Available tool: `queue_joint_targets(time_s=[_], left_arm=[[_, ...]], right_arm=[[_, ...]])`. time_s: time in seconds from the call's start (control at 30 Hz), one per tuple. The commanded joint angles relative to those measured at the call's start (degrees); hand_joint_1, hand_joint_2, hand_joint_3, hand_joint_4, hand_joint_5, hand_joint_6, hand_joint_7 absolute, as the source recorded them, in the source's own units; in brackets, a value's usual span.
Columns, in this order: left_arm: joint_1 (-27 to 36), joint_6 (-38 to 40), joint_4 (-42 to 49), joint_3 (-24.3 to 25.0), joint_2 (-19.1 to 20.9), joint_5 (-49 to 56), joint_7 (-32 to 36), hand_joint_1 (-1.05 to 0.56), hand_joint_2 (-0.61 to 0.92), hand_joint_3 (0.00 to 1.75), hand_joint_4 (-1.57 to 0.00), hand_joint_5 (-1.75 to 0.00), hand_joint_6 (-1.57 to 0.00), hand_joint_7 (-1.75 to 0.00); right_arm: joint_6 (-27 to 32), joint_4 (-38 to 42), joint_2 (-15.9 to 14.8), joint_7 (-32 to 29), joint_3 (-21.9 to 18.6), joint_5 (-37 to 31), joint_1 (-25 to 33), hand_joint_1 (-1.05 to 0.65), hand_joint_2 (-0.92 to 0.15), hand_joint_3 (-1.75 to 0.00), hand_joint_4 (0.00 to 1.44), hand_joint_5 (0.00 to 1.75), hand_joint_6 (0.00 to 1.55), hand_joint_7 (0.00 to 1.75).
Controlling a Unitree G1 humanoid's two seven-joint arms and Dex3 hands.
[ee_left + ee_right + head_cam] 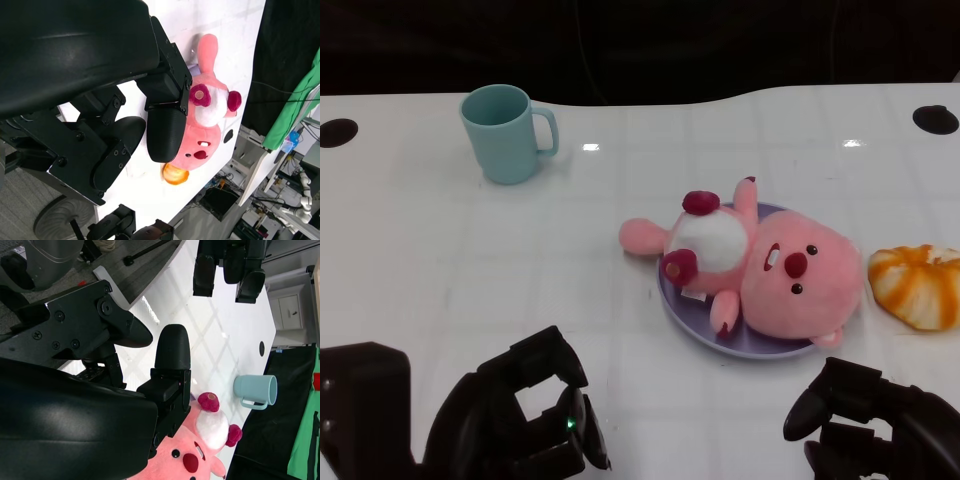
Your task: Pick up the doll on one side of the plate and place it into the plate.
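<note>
The doll [760, 272], pink with a white belly, lies on its back across the plate [685, 310], a lilac dish right of centre on the white table [470, 260]; its head fills the plate's right part and one limb sticks out past the far-left rim, so placement looks done and the step in hand is, I judge, retreat after release. My left hand [525, 420] hangs at the near-left edge, fingers closed and grasping nothing, well apart from the doll. My right hand [865, 415] sits at the near-right edge, just near of the plate, fingers loosely curled and apart, also empty; the right wrist view shows its fingers clear of the doll. The next move, as I read it, calls only for drawing both hands back without brushing the plate's near rim or nudging the overhanging limb; should the doll need centring, a light push on the head would do. An orange-and-white soft toy [918, 285] lies on the table just right of the doll's head. A teal mug [505, 132] stands at the far left. No brand, label or writing can be read on anything; a small tag on the doll's side is too small to make out.
</note>
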Motion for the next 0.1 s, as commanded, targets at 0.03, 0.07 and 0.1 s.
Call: queue_joint_targets(time_s=[0.03, 0.07, 0.1], left_arm=[[-0.55, -0.88, 0.87, -0.15, 0.86, 1.14, -0.08, -0.10, 0.42, 1.50, -0.95, -1.75, -0.78, -1.74], [-0.65, -0.98, 0.95, -0.15, 0.90, 1.22, -0.16, -0.10, 0.42, 1.50, -0.95, -1.75, -0.77, -1.74], [-0.70, -1.03, 1.00, -0.14, 0.92, 1.26, -0.20, -0.10, 0.42, 1.50, -0.95, -1.75, -0.77, -1.74]], right_arm=[[-0.75, 0.30, -0.77, 0.00, -0.91, -0.12, -0.31, -0.11, -0.65, -1.00, 0.65, 1.75, 0.46, 1.48], [-0.57, 0.17, -0.79, -0.09, -0.86, -0.20, -0.34, -0.11, -0.65, -1.00, 0.64, 1.75, 0.46, 1.48], [-0.44, 0.07, -0.81, -0.14, -0.83, -0.26, -0.36, -0.10, -0.65, -1.00, 0.64, 1.75, 0.46, 1.48]])
